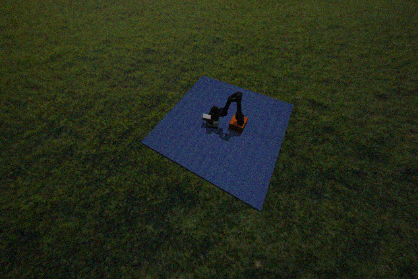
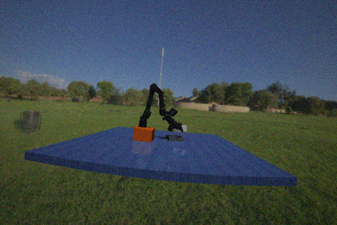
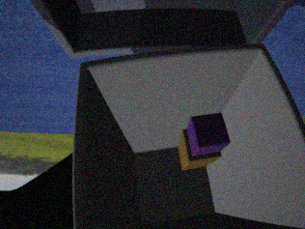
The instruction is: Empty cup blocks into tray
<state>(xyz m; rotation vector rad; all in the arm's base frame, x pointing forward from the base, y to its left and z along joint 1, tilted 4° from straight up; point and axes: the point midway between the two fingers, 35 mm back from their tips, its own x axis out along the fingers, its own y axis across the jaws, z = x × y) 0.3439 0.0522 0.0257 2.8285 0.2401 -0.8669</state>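
Note:
My gripper point(image 1: 211, 119) point(image 2: 179, 128) is shut on the light grey, square cup point(image 1: 206, 116) point(image 2: 184, 128) point(image 3: 169, 96). The cup is off the table and tilted over, above the tray or its edge. In the wrist view a purple block point(image 3: 208, 134) and an orange block point(image 3: 191, 162) are still inside the cup, close together near its bottom. Whether more blocks are hidden behind them I cannot tell. The shallow grey tray point(image 2: 174, 138) point(image 3: 159, 30) stands on the table just below the cup, past the cup's rim in the wrist view. Its inside is mostly hidden.
The arm rises from an orange base block point(image 1: 235, 122) point(image 2: 143, 134), beside the tray. Both stand on a large blue table top point(image 1: 236, 164) point(image 2: 136, 162) with grass around it.

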